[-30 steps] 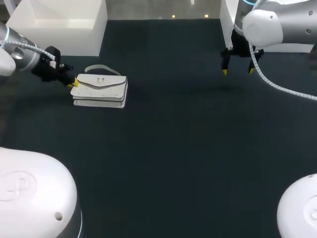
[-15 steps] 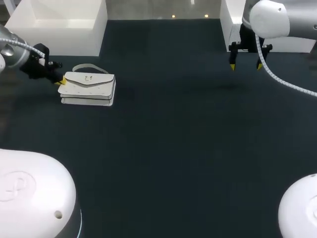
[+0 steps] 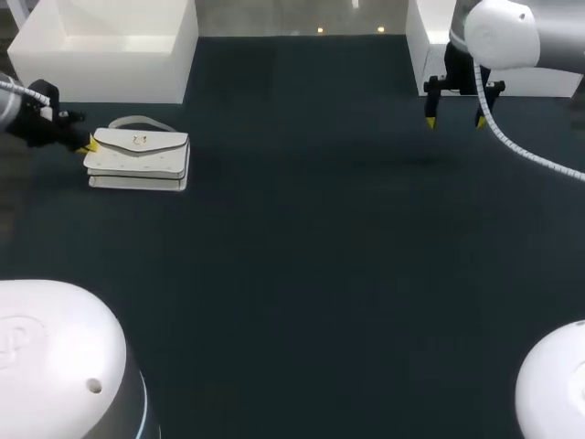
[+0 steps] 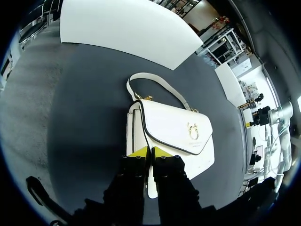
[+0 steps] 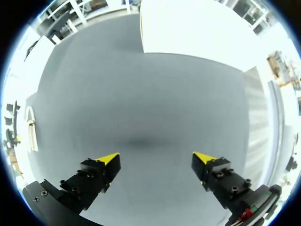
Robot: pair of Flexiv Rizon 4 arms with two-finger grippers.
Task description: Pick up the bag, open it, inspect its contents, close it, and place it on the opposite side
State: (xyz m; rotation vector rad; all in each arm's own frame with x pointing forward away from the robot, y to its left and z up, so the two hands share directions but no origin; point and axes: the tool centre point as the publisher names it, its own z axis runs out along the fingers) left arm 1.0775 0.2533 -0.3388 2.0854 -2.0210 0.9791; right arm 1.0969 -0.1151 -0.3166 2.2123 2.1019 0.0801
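White bag (image 3: 139,157) lies flat on the dark table (image 3: 320,274), just in front of the white box (image 3: 110,46). Its flap is down with the gold clasp facing up, and its strap is looped toward the box. My left gripper (image 4: 149,151) sits in front of the box's left end. Its yellow tips are pressed close, pinching the bag's end edge. My right gripper (image 3: 454,121) hangs above the tabletop, well apart from the box, off to its right. Its fingers are spread wide with nothing between them.
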